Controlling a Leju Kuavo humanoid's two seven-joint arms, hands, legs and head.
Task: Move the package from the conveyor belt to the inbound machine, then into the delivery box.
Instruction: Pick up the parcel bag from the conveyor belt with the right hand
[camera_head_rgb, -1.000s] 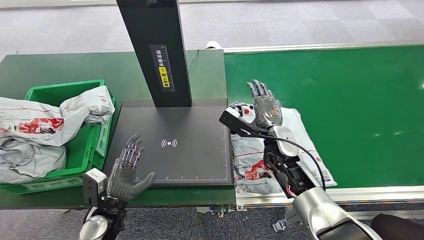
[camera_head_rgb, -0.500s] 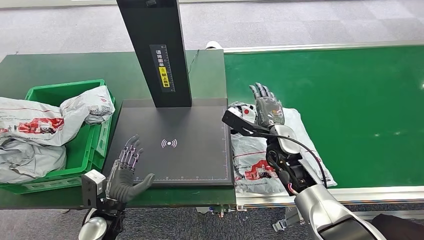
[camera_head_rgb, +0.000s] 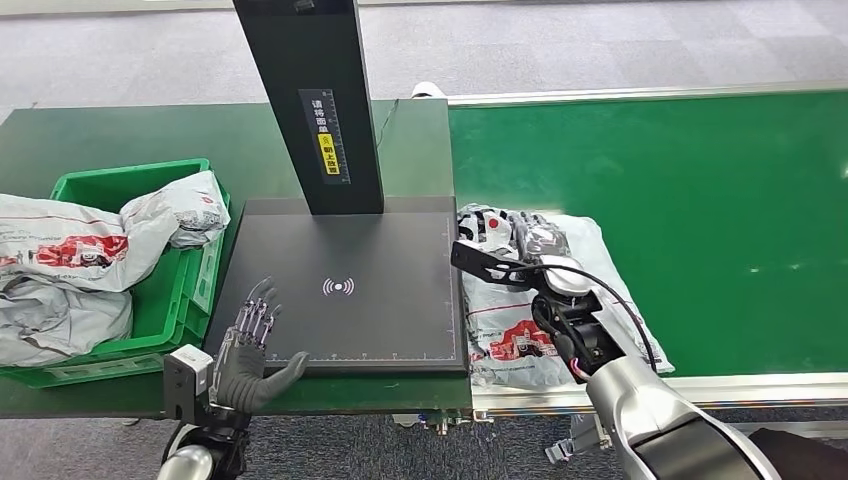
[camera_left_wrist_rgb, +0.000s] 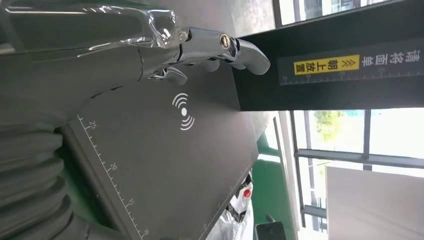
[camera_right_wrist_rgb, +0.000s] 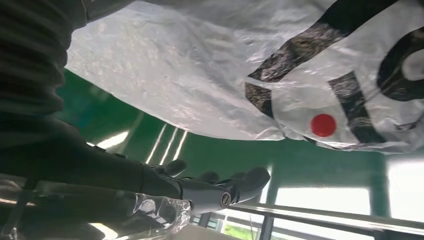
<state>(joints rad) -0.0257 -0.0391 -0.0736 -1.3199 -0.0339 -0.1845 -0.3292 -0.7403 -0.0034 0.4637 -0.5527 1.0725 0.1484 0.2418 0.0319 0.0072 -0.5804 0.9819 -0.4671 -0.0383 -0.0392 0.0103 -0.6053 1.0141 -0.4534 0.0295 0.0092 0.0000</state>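
A: Where's the package (camera_head_rgb: 560, 290) now?

B: Right of centre in my head view, lying flat on the green belt (camera_head_rgb: 700, 200), its near edge touching the side of the black scanner plate (camera_head_rgb: 340, 290). Nothing has been lifted yet, so I'd call this the first step: the pickup.

A: And your right hand (camera_head_rgb: 525, 238)?

B: It's down at the upper end of the package, close over the plastic. My wrist camera shows the fingers (camera_right_wrist_rgb: 220, 190) stretched out with green belt behind them and the bag just beside. I read them as apart and gripping nothing.

A: The left hand (camera_head_rgb: 250, 345)?

B: Lower left of the frame, fingers spread wide, empty, hovering at the near corner of the plate.

A: Next move?

B: I think the right hand needs to close on a fold of plastic; the bag is slack, so it wants a firm pinch. Then lift and carry it left onto the plate, and later into the green crate (camera_head_rgb: 185, 290) at far left
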